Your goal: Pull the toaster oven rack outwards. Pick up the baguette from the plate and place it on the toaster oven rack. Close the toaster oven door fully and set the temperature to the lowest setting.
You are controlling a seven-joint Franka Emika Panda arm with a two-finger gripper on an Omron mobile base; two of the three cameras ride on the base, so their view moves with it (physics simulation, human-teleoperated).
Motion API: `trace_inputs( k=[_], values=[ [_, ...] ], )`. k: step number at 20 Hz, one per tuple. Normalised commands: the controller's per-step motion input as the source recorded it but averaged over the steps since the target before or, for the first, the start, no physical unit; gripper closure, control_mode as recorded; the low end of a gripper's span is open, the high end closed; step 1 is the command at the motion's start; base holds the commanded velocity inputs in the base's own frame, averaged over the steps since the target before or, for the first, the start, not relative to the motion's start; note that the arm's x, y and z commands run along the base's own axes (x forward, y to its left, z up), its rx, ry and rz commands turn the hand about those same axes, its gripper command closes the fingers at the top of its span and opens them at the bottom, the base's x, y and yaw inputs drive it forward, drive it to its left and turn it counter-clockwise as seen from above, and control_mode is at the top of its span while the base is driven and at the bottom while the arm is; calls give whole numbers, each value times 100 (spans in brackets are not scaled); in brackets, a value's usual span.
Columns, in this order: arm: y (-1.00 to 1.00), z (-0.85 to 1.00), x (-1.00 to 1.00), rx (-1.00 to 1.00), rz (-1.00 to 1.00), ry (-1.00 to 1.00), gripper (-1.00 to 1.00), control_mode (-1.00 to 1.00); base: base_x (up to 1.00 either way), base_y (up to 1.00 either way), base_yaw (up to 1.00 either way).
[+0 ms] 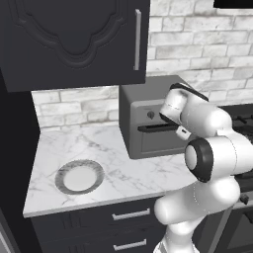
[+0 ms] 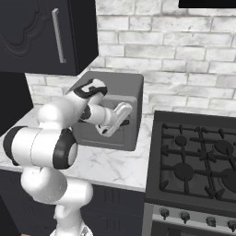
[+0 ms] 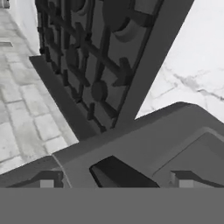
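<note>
At the toaster oven (image 2: pixel 120 99) front, fingers (image 3: pixel 48 181) apart astride the door handle, stove (image 2: pixel 198 156) just beside.

One toaster oven (image 1: pixel 148 118) stands at the centre of the left base view, with one dark bar handle (image 1: pixel 157 128) across its door and one knob (image 1: pixel 150 114) visible above that; the arm hides the rest of the front. One plate (image 1: pixel 79 177) lies at lower left on one marble counter (image 1: pixel 123 168). One wall cabinet (image 1: pixel 74 39) fills the upper left, carrying one upright handle (image 1: pixel 137 39). Two drawer handles (image 1: pixel 130 214) show along the bottom. One stove (image 2: pixel 193 161) sits at the right of the right base view, with four knobs (image 2: pixel 184 215) in its lower front row.
</note>
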Motion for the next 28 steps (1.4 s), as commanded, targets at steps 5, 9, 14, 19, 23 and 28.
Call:
trace_inputs(
  k=[5, 9, 14, 19, 23, 28],
  values=[
    [-4, 100, 1, -30, 6, 29, -100, -100, 0, 0, 0],
    [-17, 100, 0, -28, 18, 21, -100, -100, 0, 0, 0],
    [-25, 100, 0, -25, 21, 21, -100, -100, 0, 0, 0],
    [-35, 100, 0, -19, 16, 19, -100, -100, 0, 0, 0],
    [-26, 100, -21, -18, 16, 5, -100, -100, 0, 0, 0],
    [-5, 73, -44, -19, 15, 4, -100, -100, 0, 0, 0]
  ],
)
